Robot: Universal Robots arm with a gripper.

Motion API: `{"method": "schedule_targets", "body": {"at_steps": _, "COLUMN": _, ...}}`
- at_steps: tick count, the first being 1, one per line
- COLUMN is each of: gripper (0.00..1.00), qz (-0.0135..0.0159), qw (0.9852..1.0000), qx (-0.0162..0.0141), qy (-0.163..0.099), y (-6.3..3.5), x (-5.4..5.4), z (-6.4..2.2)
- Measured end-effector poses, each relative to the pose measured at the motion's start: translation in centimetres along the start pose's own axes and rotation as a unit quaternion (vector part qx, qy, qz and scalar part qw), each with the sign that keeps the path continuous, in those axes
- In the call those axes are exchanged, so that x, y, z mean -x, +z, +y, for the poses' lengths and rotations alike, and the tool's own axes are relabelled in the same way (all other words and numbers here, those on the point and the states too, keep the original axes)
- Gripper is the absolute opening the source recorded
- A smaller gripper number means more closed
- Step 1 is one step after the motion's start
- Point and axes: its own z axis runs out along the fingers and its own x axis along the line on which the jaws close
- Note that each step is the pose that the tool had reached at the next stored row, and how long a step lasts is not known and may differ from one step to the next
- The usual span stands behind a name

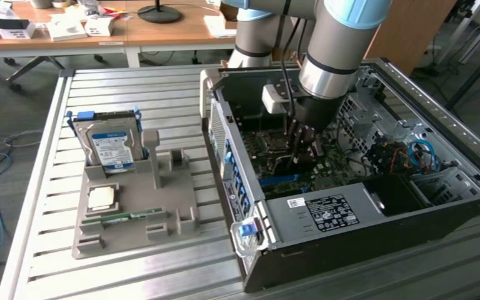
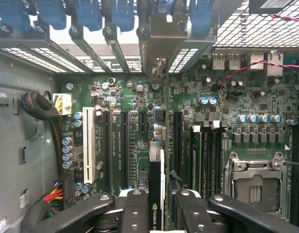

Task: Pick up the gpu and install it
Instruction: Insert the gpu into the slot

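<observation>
In the wrist view the gpu (image 2: 156, 174) is seen edge-on, a thin dark card with a green logo, standing upright over the motherboard (image 2: 227, 102). Its silver end bracket (image 2: 161, 34) sits against the rear slot openings of the case. My gripper (image 2: 159, 196) is shut on the card, one black finger (image 2: 136, 208) on each side. The card lines up with the long black slots beside the white slot (image 2: 89, 145). In the exterior view my gripper (image 1: 301, 150) reaches down inside the open computer case (image 1: 440, 125), low over the board.
On the exterior view's left, a grey tray (image 1: 173, 206) holds a hard drive (image 1: 110, 147), a small square chip (image 1: 102, 199) and a narrow memory stick (image 1: 123, 217). Case walls, a drive cage and red and blue cables (image 1: 411, 153) surround the arm. An empty processor socket (image 2: 256, 187) lies beside the card.
</observation>
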Motion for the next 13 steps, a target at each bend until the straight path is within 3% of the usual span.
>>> {"method": "schedule_targets", "body": {"at_steps": 13, "gripper": 0.26, "qz": 0.0, "qw": 1.0, "qx": 0.0, "qy": 0.0, "y": 0.43, "x": -0.01, "z": 0.27}}
